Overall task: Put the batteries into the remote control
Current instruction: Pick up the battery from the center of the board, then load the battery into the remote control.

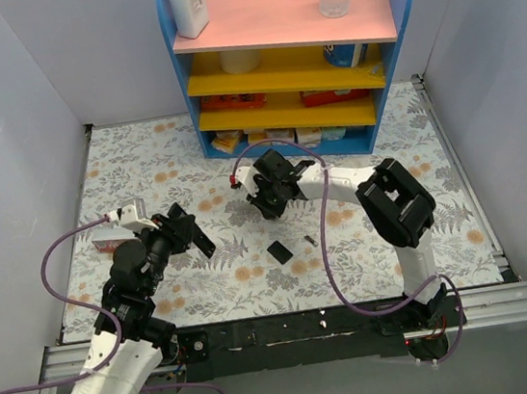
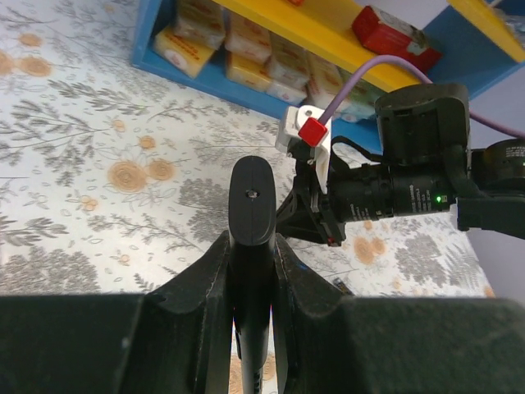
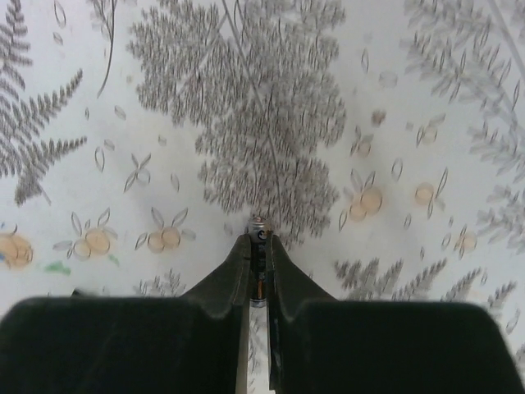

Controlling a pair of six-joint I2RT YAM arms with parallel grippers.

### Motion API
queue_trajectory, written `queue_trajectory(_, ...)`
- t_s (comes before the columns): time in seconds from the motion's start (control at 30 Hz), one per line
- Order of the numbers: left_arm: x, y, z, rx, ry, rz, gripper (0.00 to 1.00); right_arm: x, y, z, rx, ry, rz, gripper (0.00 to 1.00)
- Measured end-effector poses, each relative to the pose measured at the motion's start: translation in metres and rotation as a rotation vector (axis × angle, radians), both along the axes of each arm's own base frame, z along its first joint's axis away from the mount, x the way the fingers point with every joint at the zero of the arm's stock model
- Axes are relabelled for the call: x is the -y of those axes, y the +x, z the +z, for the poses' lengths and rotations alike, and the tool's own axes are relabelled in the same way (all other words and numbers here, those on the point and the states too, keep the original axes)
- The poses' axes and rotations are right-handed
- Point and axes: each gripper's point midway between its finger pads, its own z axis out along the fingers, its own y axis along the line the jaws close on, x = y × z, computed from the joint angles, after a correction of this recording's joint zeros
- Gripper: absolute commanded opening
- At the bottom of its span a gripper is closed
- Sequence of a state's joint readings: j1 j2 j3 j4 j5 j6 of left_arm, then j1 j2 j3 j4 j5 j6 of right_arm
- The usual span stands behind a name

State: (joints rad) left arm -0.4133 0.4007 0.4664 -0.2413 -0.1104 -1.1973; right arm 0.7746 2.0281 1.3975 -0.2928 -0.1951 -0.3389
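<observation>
Gripping remote control [image 2: 251, 197] in left hand [image 2: 251, 250], protruding past fingertips. Pinching one battery [image 3: 259, 234] in right hand [image 3: 259, 258], tip just ahead. Spotted other battery [image 1: 309, 240] on bench [image 1: 143, 164], base-side of right hand, apart.

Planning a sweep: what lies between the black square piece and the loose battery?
Only bare floral cloth between black square piece and loose battery, in the top view.

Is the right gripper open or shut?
Shut: in its wrist view the right gripper pinches a slim battery, whose tip pokes out.
</observation>
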Motion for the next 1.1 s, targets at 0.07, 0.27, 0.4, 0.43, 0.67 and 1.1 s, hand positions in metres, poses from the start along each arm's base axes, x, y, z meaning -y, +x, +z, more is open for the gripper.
queue_trajectory(0.07, 0.006, 0.0, -0.001, 0.004, -0.024, -0.024, 0.0, 0.012, -0.01, 0.002, -0.009, -0.006, -0.028, 0.01)
queue_trajectory(0.27, 0.033, -0.002, -0.016, 0.009, -0.134, -0.148, 0.0, 0.028, -0.028, 0.026, 0.017, 0.042, -0.108, 0.01)
queue_trajectory(0.4, 0.05, -0.005, -0.029, 0.011, -0.196, -0.231, 0.0, 0.031, -0.042, 0.063, 0.061, 0.139, -0.161, 0.01)
queue_trajectory(0.43, 0.054, -0.006, -0.031, 0.017, -0.213, -0.255, 0.0, 0.031, -0.045, 0.075, 0.075, 0.175, -0.174, 0.01)
queue_trajectory(0.67, 0.077, -0.014, -0.036, 0.059, -0.294, -0.392, 0.0, 0.029, -0.088, 0.147, 0.114, 0.458, -0.229, 0.01)
queue_trajectory(1.1, 0.097, -0.019, 0.0, 0.181, -0.431, -0.503, 0.0, 0.015, -0.158, 0.212, 0.085, 0.828, -0.247, 0.01)
